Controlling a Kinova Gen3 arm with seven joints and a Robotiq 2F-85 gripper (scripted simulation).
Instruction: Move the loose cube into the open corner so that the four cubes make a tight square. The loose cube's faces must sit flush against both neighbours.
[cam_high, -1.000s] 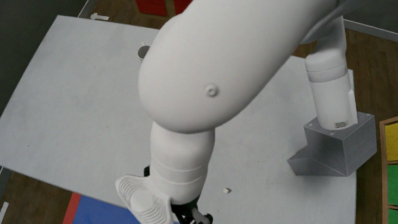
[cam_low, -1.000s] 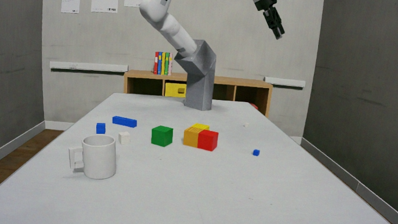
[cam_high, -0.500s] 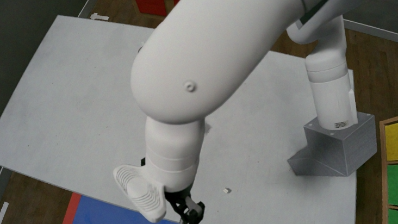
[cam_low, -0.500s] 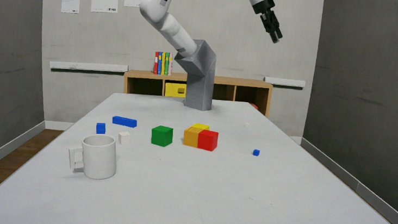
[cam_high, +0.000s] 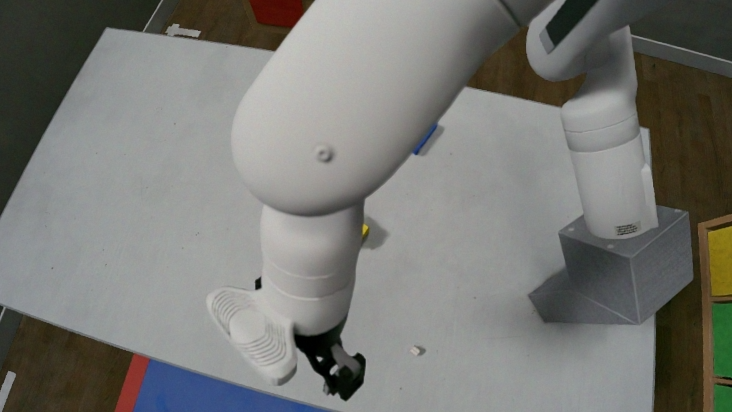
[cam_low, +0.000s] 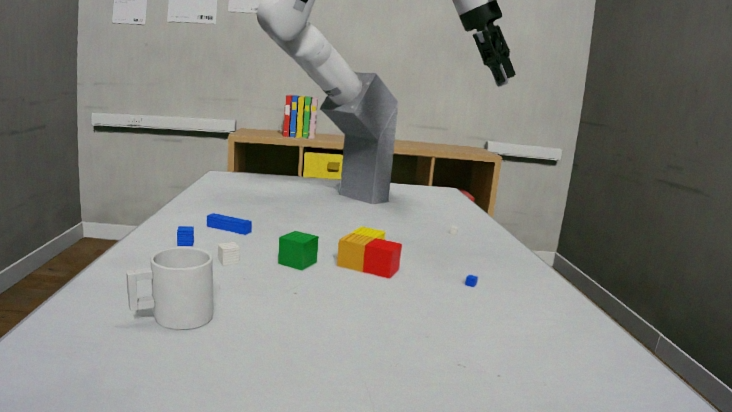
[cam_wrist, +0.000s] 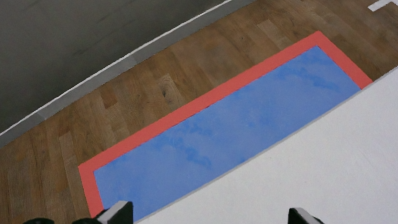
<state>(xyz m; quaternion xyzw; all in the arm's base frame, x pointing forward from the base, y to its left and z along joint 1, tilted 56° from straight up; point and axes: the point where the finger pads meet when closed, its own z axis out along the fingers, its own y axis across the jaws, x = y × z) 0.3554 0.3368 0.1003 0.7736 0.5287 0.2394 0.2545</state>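
Gripper (cam_high: 344, 391) (cam_low: 505, 81) (cam_wrist: 210, 215) spread wide, up high. Green cube (cam_low: 298, 250) not picked up yet. Next: swing over, go down, grab it.

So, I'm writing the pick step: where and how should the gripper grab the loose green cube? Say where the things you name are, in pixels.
I'd come straight down over the green cube (cam_low: 298, 250) and close the gripper (cam_high: 344, 381) (cam_low: 504, 77) on two opposite side faces, fingers low. It sits flat and apart from the orange cube (cam_low: 352, 251), so its upright sides look free.
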